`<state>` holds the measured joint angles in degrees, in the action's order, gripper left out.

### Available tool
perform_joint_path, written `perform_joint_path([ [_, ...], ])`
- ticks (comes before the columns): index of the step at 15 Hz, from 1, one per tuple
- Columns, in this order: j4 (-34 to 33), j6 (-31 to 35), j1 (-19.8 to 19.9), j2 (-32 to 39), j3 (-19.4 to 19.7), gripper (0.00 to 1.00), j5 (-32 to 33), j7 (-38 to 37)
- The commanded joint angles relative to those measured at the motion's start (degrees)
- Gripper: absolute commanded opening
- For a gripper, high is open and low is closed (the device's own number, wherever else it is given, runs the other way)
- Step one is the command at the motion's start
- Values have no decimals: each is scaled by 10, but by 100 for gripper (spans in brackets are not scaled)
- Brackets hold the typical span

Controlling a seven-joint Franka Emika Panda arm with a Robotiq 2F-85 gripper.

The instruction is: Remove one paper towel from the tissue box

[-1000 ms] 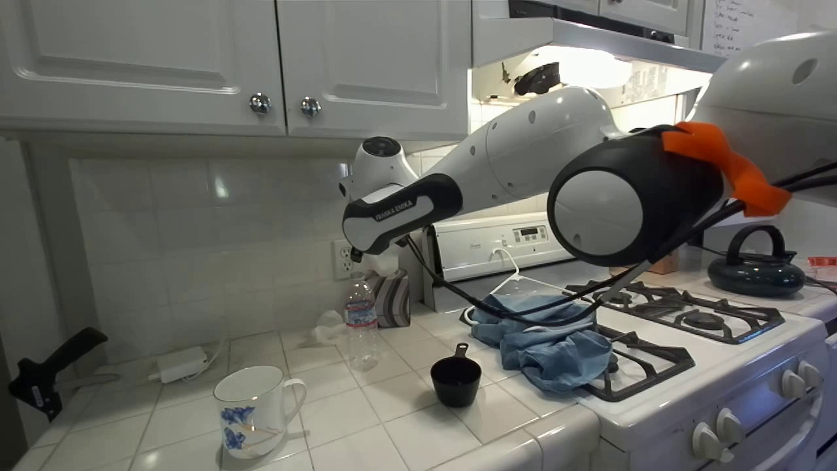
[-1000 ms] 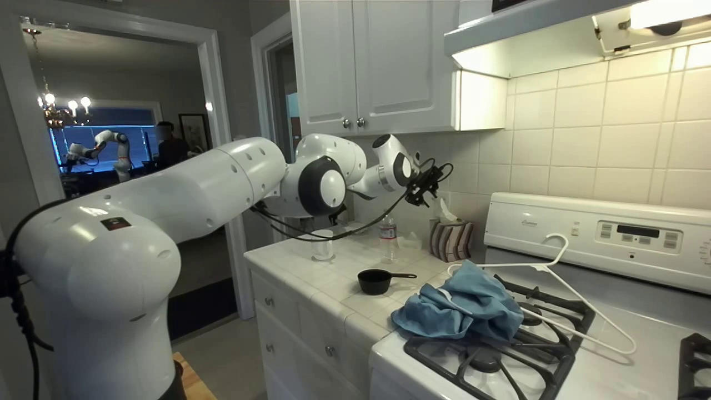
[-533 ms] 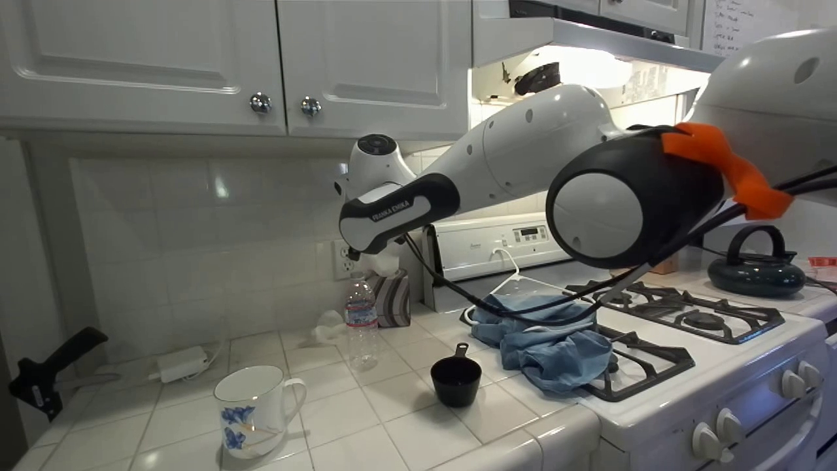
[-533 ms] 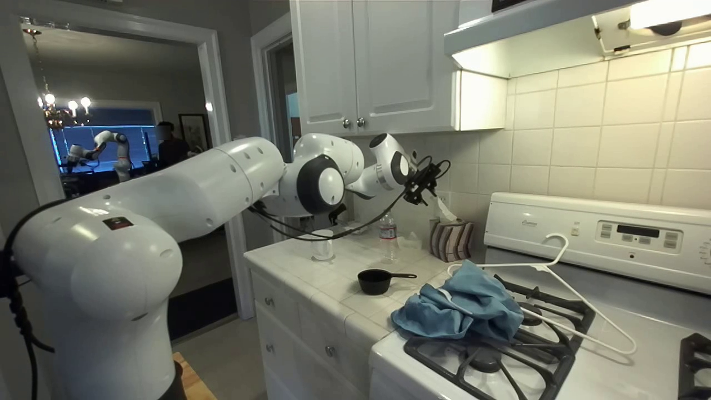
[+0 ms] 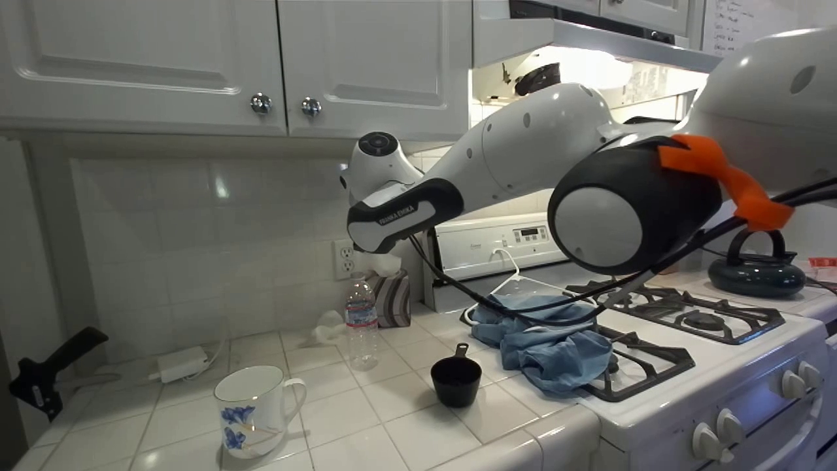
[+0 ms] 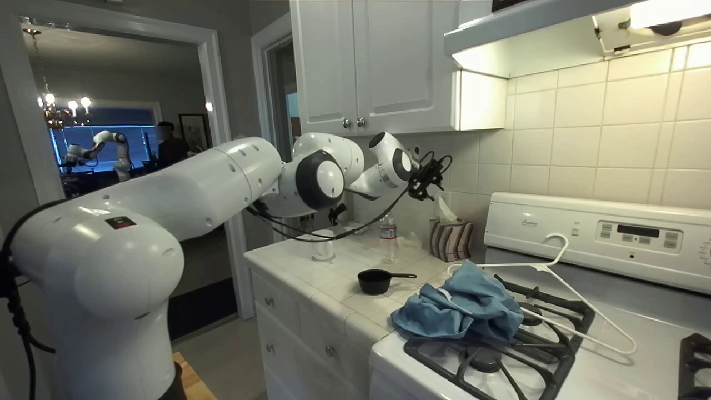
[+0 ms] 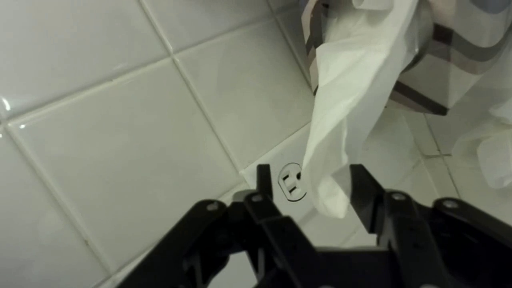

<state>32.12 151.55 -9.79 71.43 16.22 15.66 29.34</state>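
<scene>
Slightly higher than moments earlier, fingers (image 7: 365, 196) partly apart; paper towel (image 7: 353, 94) (in wrist view) shows between them.

Upright on the worktop (image 5: 346, 422): floral mug (image 5: 250, 413), black handled cup (image 5: 456, 384), labelled bottle (image 5: 361, 317). On the adjoining stove (image 6: 666, 316): crumpled blue cloth (image 6: 461, 305), white hanger (image 6: 541, 267) partly hidden by it. Beyond the stove: dark kettle (image 5: 756, 273).

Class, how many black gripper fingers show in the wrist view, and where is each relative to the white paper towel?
2: one black gripper finger at picture left of the white paper towel, a gap between; the other finger at right, contact unclear.
</scene>
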Motion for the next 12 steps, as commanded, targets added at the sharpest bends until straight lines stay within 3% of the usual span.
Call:
perform_joint_path([
  [1, -4, 10, 0, 4, 16, 52, 1, -41],
  [8, 5, 19, 34, 12, -17, 53, -23, -62],
  [10, 7, 21, 44, 14, -34, 46, -28, -57],
  [12, 2, 16, 62, 17, -83, 42, -13, -49],
])
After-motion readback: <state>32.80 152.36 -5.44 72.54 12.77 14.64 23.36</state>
